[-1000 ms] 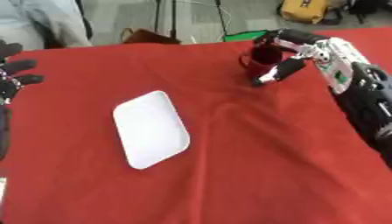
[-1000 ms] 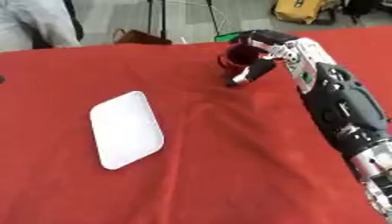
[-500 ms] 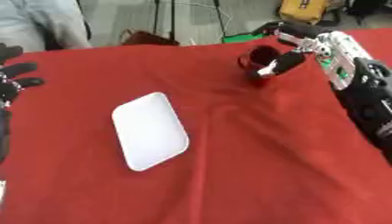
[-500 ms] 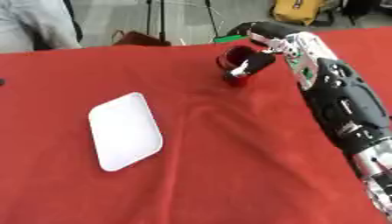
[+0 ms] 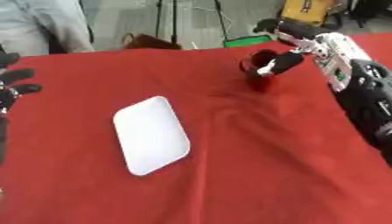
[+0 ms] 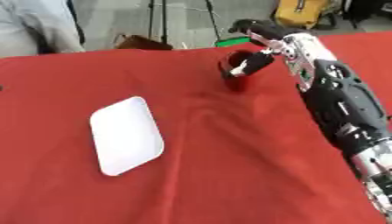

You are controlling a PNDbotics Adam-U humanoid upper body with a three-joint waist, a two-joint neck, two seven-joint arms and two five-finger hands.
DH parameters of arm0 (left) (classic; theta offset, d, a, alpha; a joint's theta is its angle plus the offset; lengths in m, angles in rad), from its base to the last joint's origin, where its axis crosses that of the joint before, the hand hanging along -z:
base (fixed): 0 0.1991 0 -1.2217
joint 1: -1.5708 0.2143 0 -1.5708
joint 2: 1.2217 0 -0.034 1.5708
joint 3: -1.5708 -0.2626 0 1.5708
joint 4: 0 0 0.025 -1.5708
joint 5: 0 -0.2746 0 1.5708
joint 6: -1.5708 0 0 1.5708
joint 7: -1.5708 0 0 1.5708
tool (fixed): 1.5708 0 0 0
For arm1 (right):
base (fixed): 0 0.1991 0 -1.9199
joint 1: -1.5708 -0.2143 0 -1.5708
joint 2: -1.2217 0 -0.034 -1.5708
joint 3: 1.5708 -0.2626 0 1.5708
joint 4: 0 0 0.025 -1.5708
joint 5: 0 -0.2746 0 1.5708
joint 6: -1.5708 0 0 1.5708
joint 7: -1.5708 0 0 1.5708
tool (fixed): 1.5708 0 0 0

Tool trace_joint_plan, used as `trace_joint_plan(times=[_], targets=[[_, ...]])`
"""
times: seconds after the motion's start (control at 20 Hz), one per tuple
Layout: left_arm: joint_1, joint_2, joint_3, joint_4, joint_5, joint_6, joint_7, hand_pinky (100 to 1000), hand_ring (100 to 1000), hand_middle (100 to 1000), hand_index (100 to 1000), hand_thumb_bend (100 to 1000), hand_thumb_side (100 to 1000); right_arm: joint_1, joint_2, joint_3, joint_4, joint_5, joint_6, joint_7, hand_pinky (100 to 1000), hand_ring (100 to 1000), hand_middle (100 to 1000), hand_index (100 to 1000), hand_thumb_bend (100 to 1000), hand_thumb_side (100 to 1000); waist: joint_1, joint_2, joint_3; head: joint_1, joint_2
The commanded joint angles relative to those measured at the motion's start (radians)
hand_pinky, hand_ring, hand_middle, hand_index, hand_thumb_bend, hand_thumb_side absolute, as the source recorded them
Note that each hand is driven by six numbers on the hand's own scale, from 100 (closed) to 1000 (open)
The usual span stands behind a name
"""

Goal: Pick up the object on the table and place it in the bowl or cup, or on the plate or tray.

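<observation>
A dark red cup [image 5: 257, 75] stands near the far edge of the red tablecloth, right of centre. My right hand [image 5: 289, 57] comes in from the right and is shut on it: the thumb lies across the cup's near side and the fingers [image 6: 249, 26] curl over behind its rim. The cup's base still touches the cloth. A white rectangular tray [image 5: 151, 134] with rounded corners lies flat at centre left, with nothing on it. My left hand [image 5: 11, 86] shows at the left edge, open with its fingers spread, away from both things.
The red cloth [image 5: 253, 166] covers the whole table, with a few creases between the tray and the cup. Beyond the far edge are stand legs, a brown object [image 5: 149, 42], a green patch [image 5: 246, 41] and a person's sleeve [image 5: 42, 24].
My right hand has shifted its fingers higher over the cup's rim. The cup has stayed nearly where it was, and the tray and left hand have not moved.
</observation>
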Motion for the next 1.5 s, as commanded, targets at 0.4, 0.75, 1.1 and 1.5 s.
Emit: trace_joint_plan(times=[0.4, 0.75, 1.1, 1.5], targets=[[-0.010, 0.003, -0.001, -0.023, 0.015, -0.001, -0.008, 717, 775, 811, 890, 581, 756, -0.018, -0.037, -0.019, 0.024, -0.010, 0.002, 0.022, 911, 939, 955, 972, 760, 594, 0.010, 0.002, 0.001, -0.008, -0.016], [-0.009, 0.002, -0.005, -0.022, 0.020, -0.001, -0.014, 718, 774, 812, 891, 574, 759, -0.011, -0.030, -0.020, 0.036, -0.025, -0.016, 0.046, 870, 908, 942, 966, 756, 580, 0.014, 0.002, -0.002, -0.012, -0.017], [-0.009, 0.000, -0.008, -0.022, 0.022, 0.000, -0.017, 718, 775, 813, 891, 570, 762, -0.008, -0.021, -0.018, 0.036, -0.028, -0.022, 0.050, 836, 855, 922, 953, 746, 559, 0.011, 0.004, 0.000, -0.015, -0.020], [-0.009, -0.001, -0.011, -0.022, 0.024, 0.000, -0.019, 719, 776, 814, 891, 566, 765, -0.009, -0.014, -0.016, 0.029, -0.028, -0.012, 0.021, 768, 788, 866, 920, 732, 554, 0.007, 0.006, 0.004, -0.019, -0.024]])
